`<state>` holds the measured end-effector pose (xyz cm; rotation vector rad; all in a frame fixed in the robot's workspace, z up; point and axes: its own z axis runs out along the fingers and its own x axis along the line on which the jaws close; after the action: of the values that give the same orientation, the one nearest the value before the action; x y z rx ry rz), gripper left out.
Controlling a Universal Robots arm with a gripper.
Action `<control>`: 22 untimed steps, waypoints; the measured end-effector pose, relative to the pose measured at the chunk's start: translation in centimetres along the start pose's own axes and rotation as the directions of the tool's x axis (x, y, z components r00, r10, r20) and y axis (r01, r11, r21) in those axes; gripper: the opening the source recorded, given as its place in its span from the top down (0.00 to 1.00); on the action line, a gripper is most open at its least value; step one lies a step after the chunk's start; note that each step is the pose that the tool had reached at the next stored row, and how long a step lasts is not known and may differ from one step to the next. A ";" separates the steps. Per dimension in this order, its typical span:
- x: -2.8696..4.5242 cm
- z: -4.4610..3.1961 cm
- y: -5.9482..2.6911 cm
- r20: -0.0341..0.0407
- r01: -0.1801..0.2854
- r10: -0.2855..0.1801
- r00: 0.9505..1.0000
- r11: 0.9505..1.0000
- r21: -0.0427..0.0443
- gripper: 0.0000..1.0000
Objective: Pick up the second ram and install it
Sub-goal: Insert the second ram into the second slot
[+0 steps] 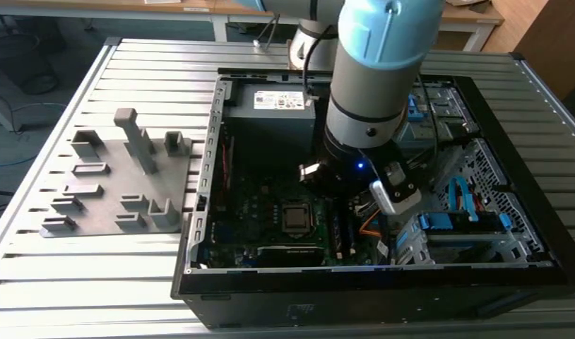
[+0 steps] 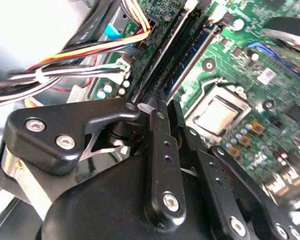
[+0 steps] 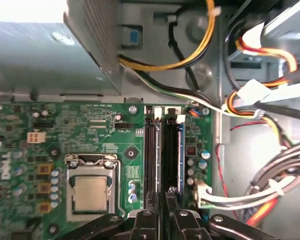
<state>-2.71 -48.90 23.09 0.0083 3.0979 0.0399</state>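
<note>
A slatted metal worktop (image 1: 146,63) carries an open computer case (image 1: 513,275) at the centre and right of the exterior view, with a grey fixture tray (image 1: 109,205) at the left. The arm reaches down into the case over the green motherboard (image 3: 80,125) (its square processor socket (image 3: 90,192) sits at lower left in the first wrist view). The end effector (image 3: 160,210) hangs at the bottom centre over the memory slots (image 3: 151,150), fingers drawn close together on the edge of the second ram (image 3: 180,155), which stands upright in the slot beside them.
</note>
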 end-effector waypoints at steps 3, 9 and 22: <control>-0.06 -1.34 0.16 0.000 0.000 0.000 1.000 1.000 0.001 0.79; -0.17 -3.82 0.65 0.000 0.001 -0.001 1.000 1.000 0.003 0.90; -0.17 -3.92 0.67 0.000 0.001 -0.001 1.000 1.000 0.003 0.90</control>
<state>-2.71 -48.33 27.03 0.0064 3.0981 0.0352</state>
